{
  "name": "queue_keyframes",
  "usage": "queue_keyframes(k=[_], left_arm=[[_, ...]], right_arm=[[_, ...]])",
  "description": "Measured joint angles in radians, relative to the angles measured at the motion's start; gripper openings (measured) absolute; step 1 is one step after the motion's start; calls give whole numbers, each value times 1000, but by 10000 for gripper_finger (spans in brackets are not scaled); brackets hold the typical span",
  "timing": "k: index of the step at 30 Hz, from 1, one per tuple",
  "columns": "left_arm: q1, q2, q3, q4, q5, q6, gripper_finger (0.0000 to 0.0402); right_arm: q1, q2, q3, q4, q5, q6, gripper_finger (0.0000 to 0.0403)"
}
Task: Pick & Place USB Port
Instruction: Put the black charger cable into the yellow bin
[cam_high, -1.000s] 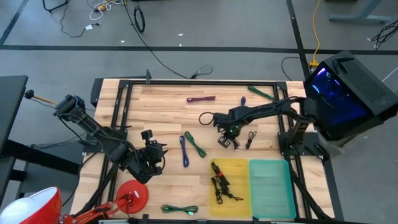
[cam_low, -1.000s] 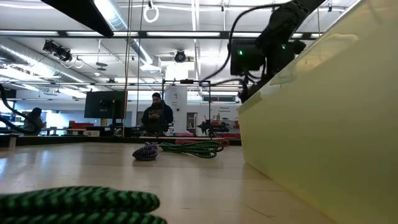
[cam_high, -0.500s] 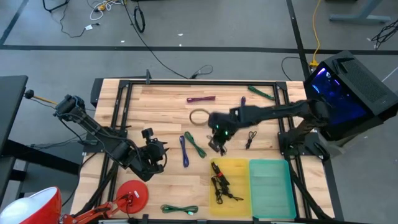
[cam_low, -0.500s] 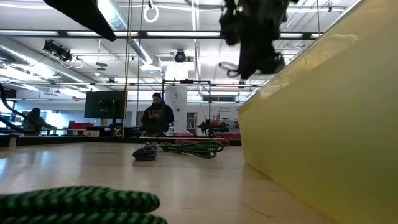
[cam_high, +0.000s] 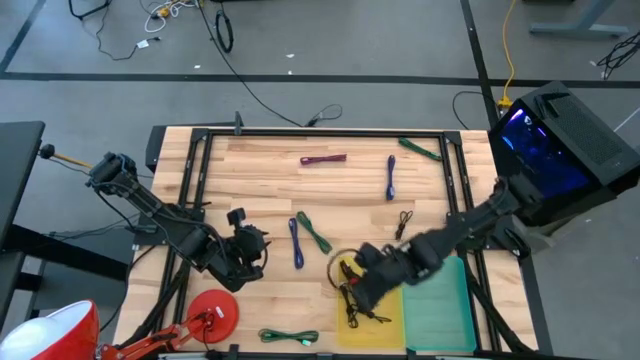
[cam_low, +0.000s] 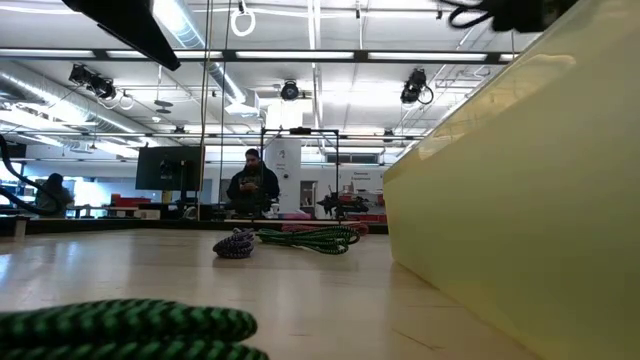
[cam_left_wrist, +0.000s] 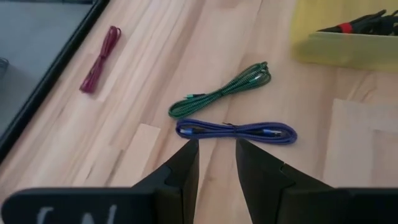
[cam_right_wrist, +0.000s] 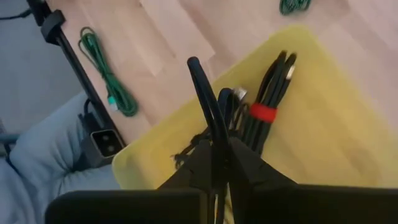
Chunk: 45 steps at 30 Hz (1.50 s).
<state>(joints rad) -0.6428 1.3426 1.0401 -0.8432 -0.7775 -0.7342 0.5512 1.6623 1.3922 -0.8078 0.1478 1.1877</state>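
Wooden table (cam_high: 260, 160) | right tool (cam_right_wrist: 214, 163) clamps thin black looped cable (cam_right_wrist: 205, 102) over yellow bin (cam_right_wrist: 323, 124)

Two bins — yellow bin (cam_high: 385, 268), green bin (cam_high: 436, 310). Loose cables on table (cam_high: 260, 160): seven (three green).

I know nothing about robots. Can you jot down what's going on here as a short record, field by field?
Right gripper: over the yellow bin, jaws shut on a black cable
Left gripper: waiting above the bare wood, jaws open, holding nothing
Yellow bin contents: black cables, one bundle with a red tie
Green bin: beside the yellow one
Loose on table: blue cable, green cable, maroon cable
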Motion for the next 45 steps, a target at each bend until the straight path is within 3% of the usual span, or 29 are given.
queue_keyframes(k=[6, 13, 23, 28, 34, 45], left_arm=[[0, 0, 0, 0, 5, -18, 112], [-1, 0, 0, 0, 5, -48, 112], [-3, 0, 0, 0, 9, -65, 112], [-3, 0, 0, 0, 9, -66, 112], [-3, 0, 0, 0, 9, -67, 112], [-3, 0, 0, 0, 15, -67, 112]], right_arm=[[120, 0, -3, 1, 143, 144, 20], [172, 3, -87, 38, 158, 248, 26], [183, 3, -236, 254, 121, 274, 165], [158, 3, -244, 273, 130, 192, 198], [75, -20, -244, 151, 256, 169, 190], [-105, -132, -244, -146, 336, 193, 130]])
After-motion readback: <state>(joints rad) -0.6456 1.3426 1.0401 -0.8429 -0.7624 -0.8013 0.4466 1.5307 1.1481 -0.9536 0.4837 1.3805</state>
